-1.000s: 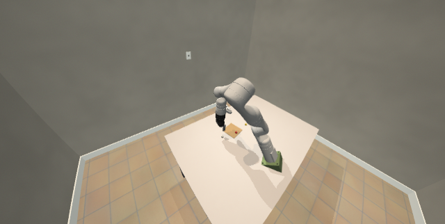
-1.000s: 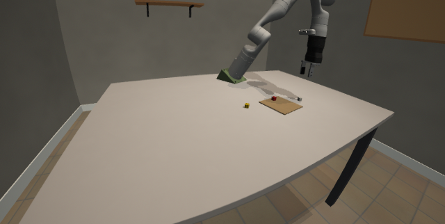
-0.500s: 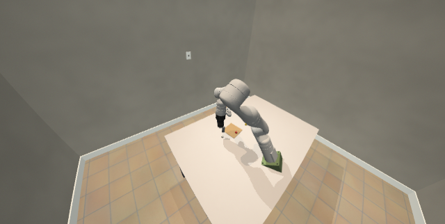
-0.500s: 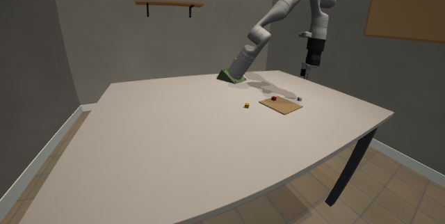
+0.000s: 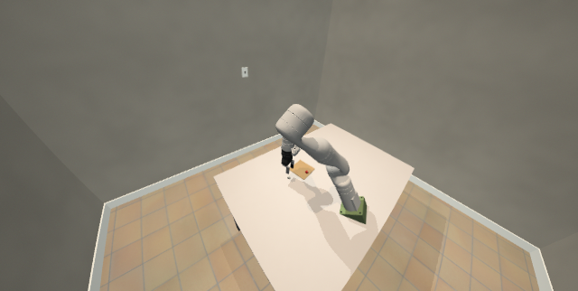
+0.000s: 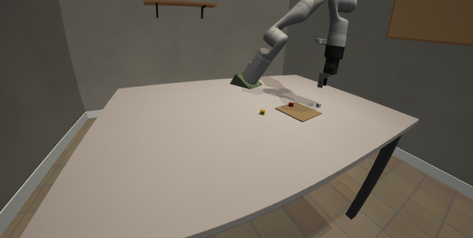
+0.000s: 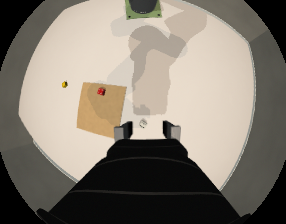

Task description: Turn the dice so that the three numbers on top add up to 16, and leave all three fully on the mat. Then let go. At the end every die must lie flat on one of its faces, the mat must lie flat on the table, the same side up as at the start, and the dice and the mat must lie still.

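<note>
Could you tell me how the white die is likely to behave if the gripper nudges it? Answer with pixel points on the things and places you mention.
The white die [image 6: 318, 105] [image 7: 143, 123] looks small, so it probably slides easily. Its boxy shape suggests it would tip onto another face rather than roll far. The mat's [image 6: 303, 114] [image 7: 100, 111] low edge might catch it.

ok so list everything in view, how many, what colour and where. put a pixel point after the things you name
small red cube die [image 6: 291, 104] [image 7: 101, 91]: one, red, on the mat
small yellow cube die [image 6: 262, 112] [image 7: 64, 84]: one, yellow, on the table, off the mat
small white cube die [image 6: 318, 105] [image 7: 143, 123]: one, whitish, on the table beside the mat
thin square mat [image 6: 301, 114] [image 7: 99, 112]: one, tan, flat on the table
large flat table [image 5: 253, 201] [image 6: 166, 138] [image 7: 214, 100]: one, pale, under the mat
long wooden shelf [image 6: 181, 4]: one, brown, on the wall
rectangular framed board [image 6: 432, 9]: one, brown, on another wall
small wall plate [image 5: 245, 72]: one, white, on the wall
tiled floor: one, tan, around the table
wedge-shaped base: one, green, on the table
jointed arm: one, light grey, above the table
two-finger end effector [image 6: 322, 81] [image 7: 147, 127]: one, black and grey, open above the table
</note>
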`<state>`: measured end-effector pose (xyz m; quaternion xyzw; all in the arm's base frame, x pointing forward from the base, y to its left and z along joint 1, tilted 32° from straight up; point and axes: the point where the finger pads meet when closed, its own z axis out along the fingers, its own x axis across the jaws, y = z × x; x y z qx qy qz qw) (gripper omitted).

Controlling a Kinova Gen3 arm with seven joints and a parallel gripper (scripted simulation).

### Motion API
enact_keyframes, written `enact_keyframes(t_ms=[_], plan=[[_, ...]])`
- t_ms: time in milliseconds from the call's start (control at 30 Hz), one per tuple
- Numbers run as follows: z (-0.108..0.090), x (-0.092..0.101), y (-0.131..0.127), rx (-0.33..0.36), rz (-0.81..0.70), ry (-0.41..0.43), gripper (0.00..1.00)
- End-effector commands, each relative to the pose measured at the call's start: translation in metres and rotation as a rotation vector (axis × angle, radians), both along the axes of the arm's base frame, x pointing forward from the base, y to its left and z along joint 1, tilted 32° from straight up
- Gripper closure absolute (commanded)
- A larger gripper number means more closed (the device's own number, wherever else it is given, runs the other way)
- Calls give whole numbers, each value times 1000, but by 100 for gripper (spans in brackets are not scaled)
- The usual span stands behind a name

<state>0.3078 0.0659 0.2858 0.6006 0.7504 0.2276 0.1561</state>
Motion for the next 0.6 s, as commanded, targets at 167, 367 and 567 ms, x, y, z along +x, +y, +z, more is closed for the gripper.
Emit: enact_keyframes(t_ms=[167, 367, 567], plan=[[-7, 9, -7, 158, -275, 50, 0], [-10, 14, -8, 247, -419, 72, 0], [-11, 16, -8, 280, -472, 80, 0]])
